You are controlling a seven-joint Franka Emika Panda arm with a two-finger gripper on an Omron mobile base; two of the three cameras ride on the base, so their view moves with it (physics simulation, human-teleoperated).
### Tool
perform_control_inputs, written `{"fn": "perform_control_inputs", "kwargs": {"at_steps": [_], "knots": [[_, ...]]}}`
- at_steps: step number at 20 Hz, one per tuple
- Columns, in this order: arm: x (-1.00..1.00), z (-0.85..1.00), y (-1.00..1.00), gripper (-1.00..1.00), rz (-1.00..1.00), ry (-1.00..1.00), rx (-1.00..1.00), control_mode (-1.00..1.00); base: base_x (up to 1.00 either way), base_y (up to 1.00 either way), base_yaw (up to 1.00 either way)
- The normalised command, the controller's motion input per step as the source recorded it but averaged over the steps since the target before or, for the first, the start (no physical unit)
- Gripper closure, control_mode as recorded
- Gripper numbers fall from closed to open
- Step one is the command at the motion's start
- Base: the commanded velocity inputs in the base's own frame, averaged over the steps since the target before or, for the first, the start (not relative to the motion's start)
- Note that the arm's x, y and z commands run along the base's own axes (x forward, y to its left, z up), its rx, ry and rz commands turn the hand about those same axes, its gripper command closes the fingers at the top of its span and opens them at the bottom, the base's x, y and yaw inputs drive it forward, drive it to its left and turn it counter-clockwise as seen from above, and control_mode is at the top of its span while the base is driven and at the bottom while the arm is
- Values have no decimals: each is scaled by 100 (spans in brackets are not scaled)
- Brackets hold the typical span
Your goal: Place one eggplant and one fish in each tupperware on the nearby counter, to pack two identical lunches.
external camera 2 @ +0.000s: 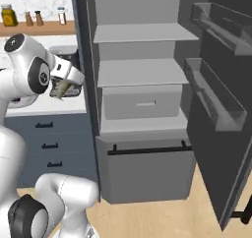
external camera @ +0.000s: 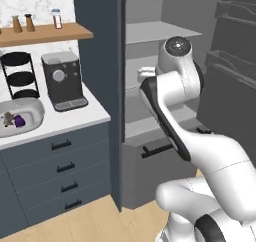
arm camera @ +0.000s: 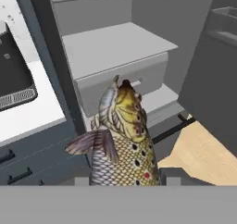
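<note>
Beside the open fridge [external camera 2: 142,99], the gripper [external camera 2: 64,87] pinches a fish [arm camera: 121,140] between its fingers, held in the air near the counter's [external camera: 75,121] right end. Far left on that counter, a tupperware [external camera: 30,108] holds an eggplant [external camera: 19,121] beside another fish [external camera: 8,118].

The white arm rises from its base, bends at a dark-jointed elbow and reaches up and forward, its round wrist joint held high. The tool [external camera 2: 63,88] hangs off the wrist, tilted downward to the arm's left side. Its jaws are closed tight on a fish [arm camera: 122,140], whose spotted body stands up between the two dark fingertips in the hand view.
</note>
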Motion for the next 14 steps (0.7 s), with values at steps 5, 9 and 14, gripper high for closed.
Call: {"fn": "perform_control_inputs", "kwargs": {"at_steps": [5,9,14], "knots": [[0,0,0,100,0,0,0,100,37,100,5],[0,0,0,100,0,0,0,100,50,100,11],[0,0,0,100,0,0,0,100,-31,100,15]]}}
